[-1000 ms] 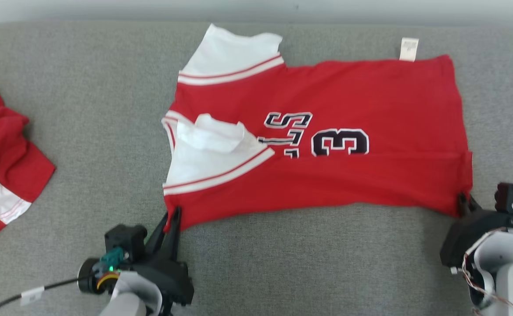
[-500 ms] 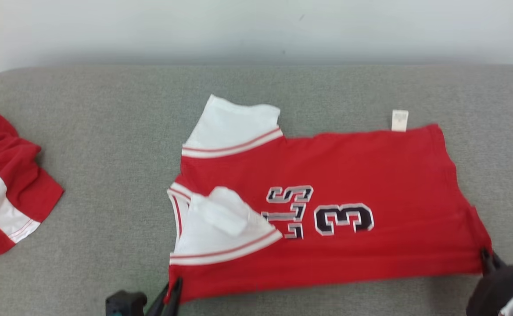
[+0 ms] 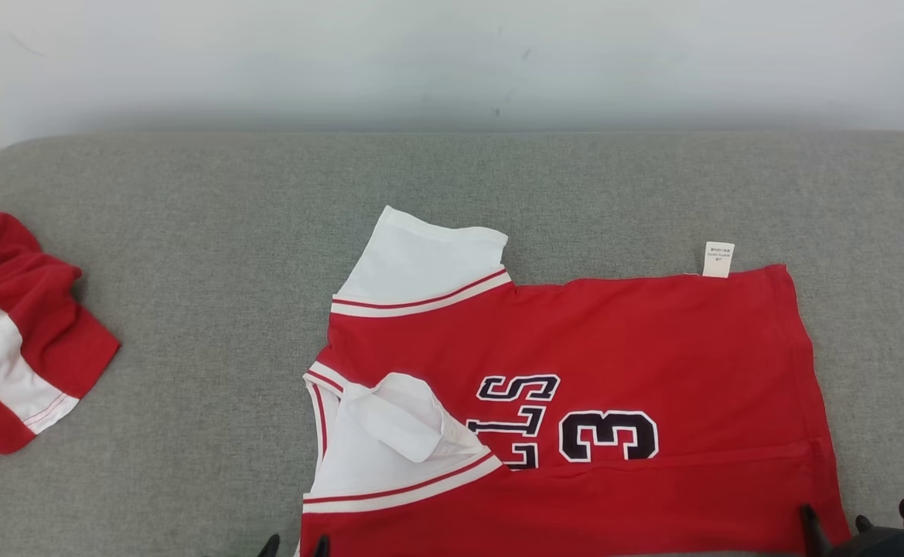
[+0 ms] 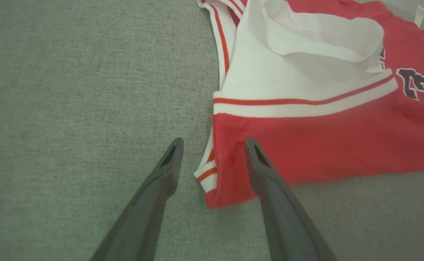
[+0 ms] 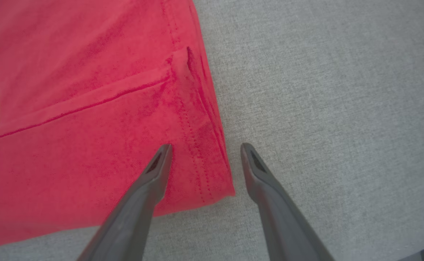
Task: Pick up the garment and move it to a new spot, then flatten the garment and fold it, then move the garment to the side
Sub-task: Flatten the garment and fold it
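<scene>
Garment (image 3: 653, 348): the near-left corner lies between the fingers of the left gripper (image 4: 213, 141). The jaws stand well apart and grip nothing. One finger sits over red cloth, the other over bare bench (image 3: 189, 232).

Right gripper (image 5: 205, 145): jaws likewise wide, nothing held. They straddle the near-right hem corner, one finger over the cloth, the other over bare grey fabric. Whether any fingertip touches the cloth cannot be told.

Outward from the left gripper:
- A white sleeve (image 3: 390, 441) with red trim lies on the red body, its end folded back on itself.
- Beyond it are dark lettering and a numeral 3 (image 3: 608, 435), outlined in white.
- The second white sleeve (image 3: 421, 259) points toward the far edge.
- A white tag (image 3: 718, 259) sticks out past the far side near the hem.

The garment lies spread flat along the near edge, right of centre, collar end to the left and hem to the right. A second red-and-white cloth (image 3: 11, 333) lies bunched at the left edge, well apart
</scene>
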